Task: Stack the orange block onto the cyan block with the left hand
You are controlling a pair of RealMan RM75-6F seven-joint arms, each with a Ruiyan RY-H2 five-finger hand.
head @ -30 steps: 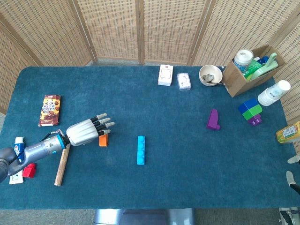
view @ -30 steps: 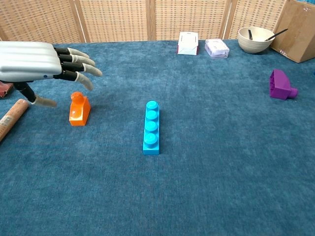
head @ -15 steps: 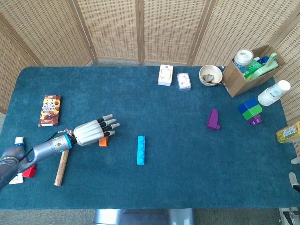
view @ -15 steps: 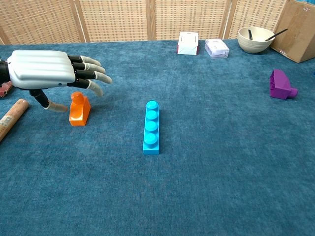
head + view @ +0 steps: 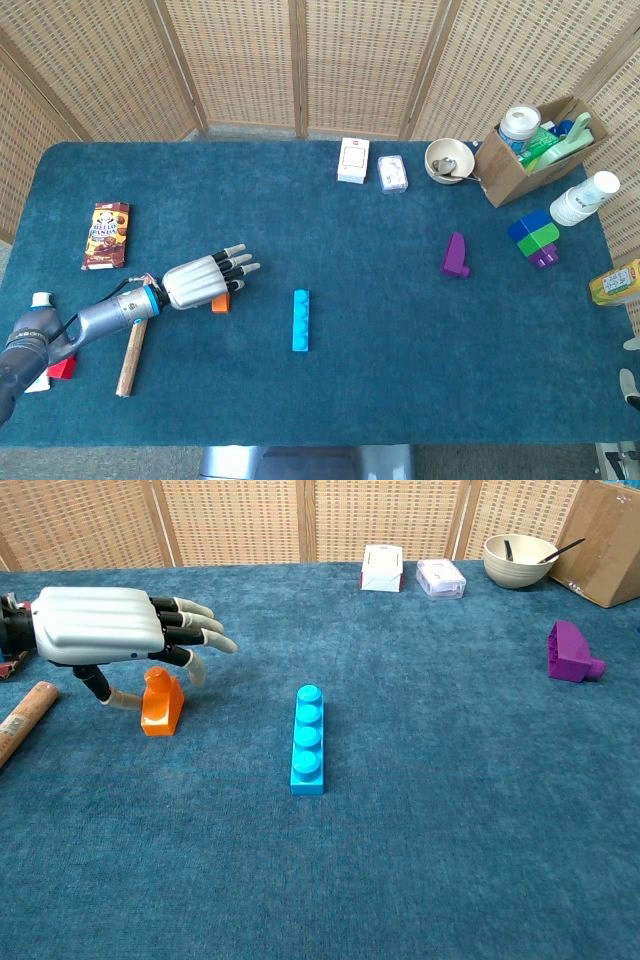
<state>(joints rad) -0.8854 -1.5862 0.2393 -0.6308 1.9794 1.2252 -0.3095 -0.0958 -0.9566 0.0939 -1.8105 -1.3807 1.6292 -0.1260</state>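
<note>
Left hand [image 5: 110, 630] hovered over the orange block [image 5: 160, 702], palm down, fingers [image 5: 205, 640] spread wide and reaching past the block, thumb low just beside the block's left side; contact could not be told. It held nothing. Orange block stood upright on the blue table [image 5: 380, 380], toward the left edge, well apart from the cyan block [image 5: 307, 739]. Cyan block lay flat near the table's middle, studs up, long axis running front to back. Wooden stick [image 5: 131, 351] lay left of the orange block, under the forearm. Snack packet [image 5: 105, 235] near the left edge. Purple block [image 5: 571, 652] sat right of center. White box [image 5: 381, 568], small clear pack [image 5: 441, 578] and bowl [image 5: 518, 560] lined the far edge, cardboard box [image 5: 520, 160] at the far right corner. Right hand's fingertips just seen at the right edge.
</note>
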